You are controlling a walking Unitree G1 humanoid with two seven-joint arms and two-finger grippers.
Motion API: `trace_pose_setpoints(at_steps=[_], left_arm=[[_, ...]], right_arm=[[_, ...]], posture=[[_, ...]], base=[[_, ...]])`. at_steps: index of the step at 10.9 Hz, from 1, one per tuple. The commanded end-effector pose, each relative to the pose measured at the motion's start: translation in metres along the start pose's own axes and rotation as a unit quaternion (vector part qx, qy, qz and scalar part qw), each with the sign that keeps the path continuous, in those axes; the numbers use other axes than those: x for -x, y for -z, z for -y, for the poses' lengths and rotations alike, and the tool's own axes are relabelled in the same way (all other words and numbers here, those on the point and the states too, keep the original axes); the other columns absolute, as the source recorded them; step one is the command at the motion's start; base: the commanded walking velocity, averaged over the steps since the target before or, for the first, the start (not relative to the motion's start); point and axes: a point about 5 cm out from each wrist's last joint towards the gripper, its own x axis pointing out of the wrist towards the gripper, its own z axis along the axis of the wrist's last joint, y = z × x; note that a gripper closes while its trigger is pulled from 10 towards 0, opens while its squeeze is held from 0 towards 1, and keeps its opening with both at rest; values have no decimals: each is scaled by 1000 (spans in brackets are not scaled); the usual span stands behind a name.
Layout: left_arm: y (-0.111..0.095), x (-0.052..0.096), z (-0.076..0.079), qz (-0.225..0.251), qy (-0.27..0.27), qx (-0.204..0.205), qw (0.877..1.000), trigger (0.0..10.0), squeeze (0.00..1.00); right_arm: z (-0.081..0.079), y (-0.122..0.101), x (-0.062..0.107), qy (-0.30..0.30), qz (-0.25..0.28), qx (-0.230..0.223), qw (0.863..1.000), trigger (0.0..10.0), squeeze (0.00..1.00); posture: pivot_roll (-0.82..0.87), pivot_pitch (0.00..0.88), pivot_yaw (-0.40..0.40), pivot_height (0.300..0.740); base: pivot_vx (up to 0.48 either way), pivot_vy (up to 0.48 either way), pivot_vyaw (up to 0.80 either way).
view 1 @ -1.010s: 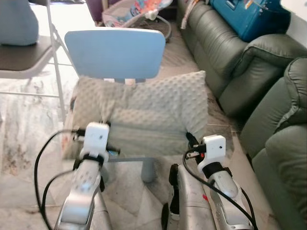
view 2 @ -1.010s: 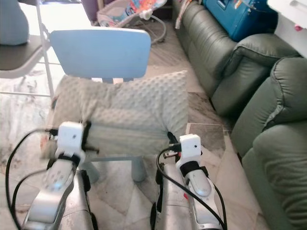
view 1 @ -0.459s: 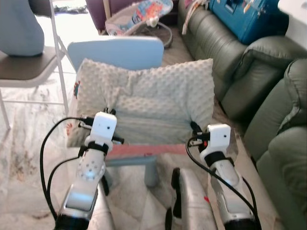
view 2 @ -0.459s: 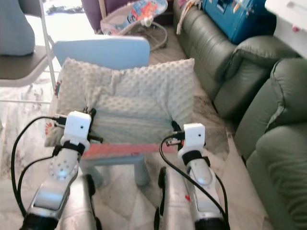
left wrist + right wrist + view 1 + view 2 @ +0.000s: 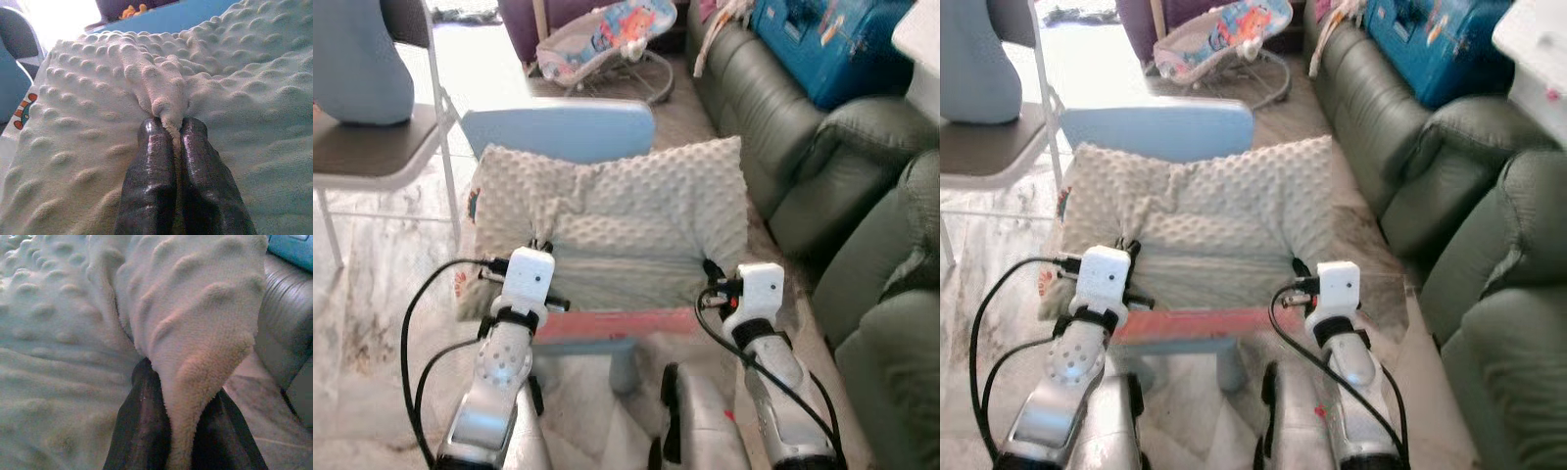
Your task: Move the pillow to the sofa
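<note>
The pillow [image 5: 617, 230] is a soft, pale grey-green cushion, roughly rectangular, its plush cover studded all over with small raised bumps and gathered into folds where it is held. It hangs in front of the robot, held up between both arms over a small chair [image 5: 563, 127] whose smooth light-blue backrest rises behind it and whose pink seat edge shows just below its lower hem. The left gripper [image 5: 168, 129] has its two glossy black fingers pressed together on a pinched ridge of the fleecy fabric near the pillow's left side. The right gripper [image 5: 171, 382] is clamped on the pillow's right lower corner, a flap of the nubby cloth drooping between its fingers. The floor [image 5: 372, 284] is pale marbled tile. To the right stands a dark green leather sofa [image 5: 783, 127], padded and creased, with a blue case [image 5: 832, 44] resting on its seat. A metal folding chair [image 5: 382, 147] with a brown seat stands at the left, and a colourful baby bouncer [image 5: 607, 34] sits farther back.
</note>
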Motion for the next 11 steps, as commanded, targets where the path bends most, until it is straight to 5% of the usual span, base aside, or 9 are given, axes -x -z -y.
trace_pose_setpoints(at_steps=[1, 11], left_arm=[[1, -1, -7, 3, -10, -5, 1000, 10000, 0], [3, -5, 14, -12, 56, 51, 997, 10000, 0]], right_arm=[[10, -3, -1, 21, 4, 0, 1000, 10000, 0], [11, -11, -12, 16, 13, 11, 1000, 10000, 0]], posture=[[-29, 0, -57, 666], [-46, 0, -52, 740]], base=[[0, 0, 0], [0, 0, 0]])
